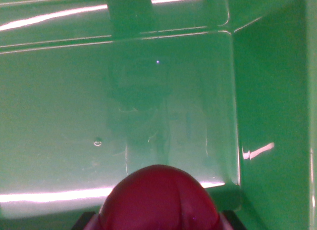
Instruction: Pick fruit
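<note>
A dark red, rounded fruit [158, 200] fills the bottom middle of the wrist view, very close to the camera. Dark finger tips [85, 221] show at its left and right sides, so my gripper [158, 222] appears shut on the fruit. The fruit hangs over the glossy floor of a green bin [59, 116]; most of the fingers are hidden below the frame edge and behind the fruit.
The bin's right wall [272, 91] rises along the wrist view's right, and its far wall [59, 22] runs across the top. Bright light streaks and a dim reflection [143, 86] of the arm lie on the floor. A small round mark [97, 141] sits left of centre.
</note>
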